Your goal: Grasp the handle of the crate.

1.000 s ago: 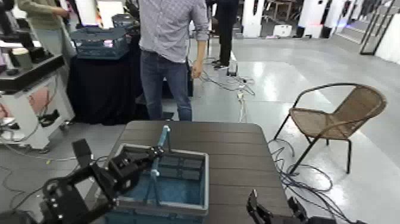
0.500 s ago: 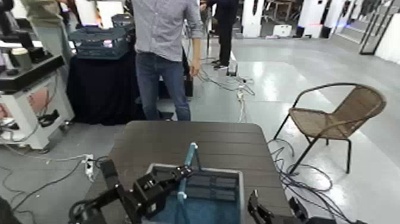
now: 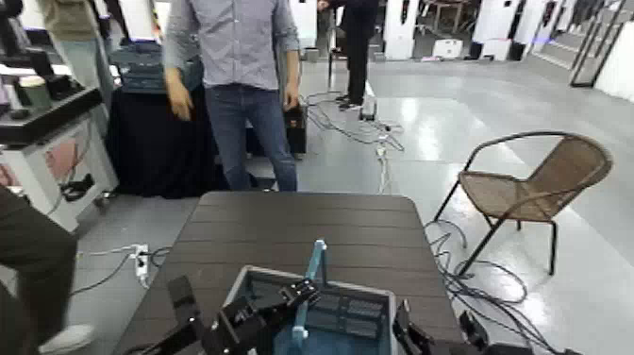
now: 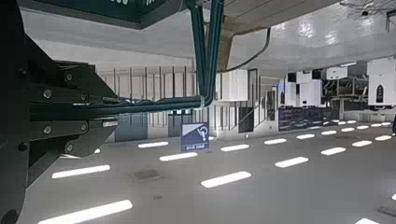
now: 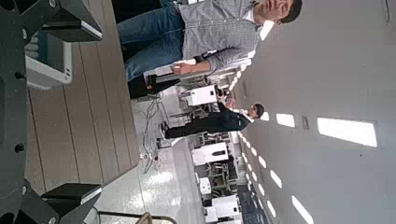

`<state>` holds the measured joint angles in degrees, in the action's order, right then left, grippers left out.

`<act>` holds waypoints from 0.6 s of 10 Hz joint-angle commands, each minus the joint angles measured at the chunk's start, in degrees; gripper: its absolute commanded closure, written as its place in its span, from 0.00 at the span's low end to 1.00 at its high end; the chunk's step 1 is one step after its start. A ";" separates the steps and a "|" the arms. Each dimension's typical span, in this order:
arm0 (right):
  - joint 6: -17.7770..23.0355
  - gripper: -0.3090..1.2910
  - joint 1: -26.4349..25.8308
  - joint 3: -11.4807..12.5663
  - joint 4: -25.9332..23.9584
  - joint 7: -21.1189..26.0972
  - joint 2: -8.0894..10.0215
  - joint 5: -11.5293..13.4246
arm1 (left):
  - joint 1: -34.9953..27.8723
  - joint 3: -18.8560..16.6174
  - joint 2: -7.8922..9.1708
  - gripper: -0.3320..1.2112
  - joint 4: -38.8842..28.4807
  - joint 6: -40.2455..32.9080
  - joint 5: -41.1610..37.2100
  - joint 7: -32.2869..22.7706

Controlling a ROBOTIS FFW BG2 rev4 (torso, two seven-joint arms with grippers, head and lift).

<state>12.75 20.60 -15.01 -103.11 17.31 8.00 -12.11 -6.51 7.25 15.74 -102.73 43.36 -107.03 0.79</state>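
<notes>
The blue-teal crate [image 3: 325, 279] sits at the near edge of the dark slatted table [image 3: 302, 227]. Its light-blue handle [image 3: 315, 257] stands upright from the middle. My left gripper [image 3: 300, 293] reaches in from the left and is closed on the handle just above the crate's rim. In the left wrist view the handle [image 4: 207, 47] runs as two teal bars to a dark finger [image 4: 56, 107]. My right gripper [image 3: 436, 332] is open and empty at the table's near right. It also shows in the right wrist view [image 5: 89, 107], with its jaws wide apart over the table.
A person [image 3: 236, 66] stands at the table's far edge. Another person's leg [image 3: 33, 260] is at the left. A wicker chair [image 3: 533, 184] stands to the right, with cables [image 3: 377, 132] on the floor. A darker crate [image 3: 141, 64] sits on a black-draped table behind.
The crate and my left gripper on its handle have moved right and nearer to me. The person behind the table has stepped left. A leg has come in at the left.
</notes>
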 commanded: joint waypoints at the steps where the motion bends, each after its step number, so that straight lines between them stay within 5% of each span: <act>1: -0.27 0.29 0.06 0.07 -0.34 0.09 -0.09 1.48 | -0.17 0.22 -0.36 0.99 0.52 0.76 -0.55 0.53; 6: -1.58 0.29 0.14 0.16 -1.13 0.09 -0.18 2.97 | -0.44 0.57 -0.80 0.99 1.40 0.94 -0.82 1.41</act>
<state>11.30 20.82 -14.84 -104.18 17.40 7.82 -9.14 -7.02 7.75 15.00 -101.40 44.30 -107.78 2.19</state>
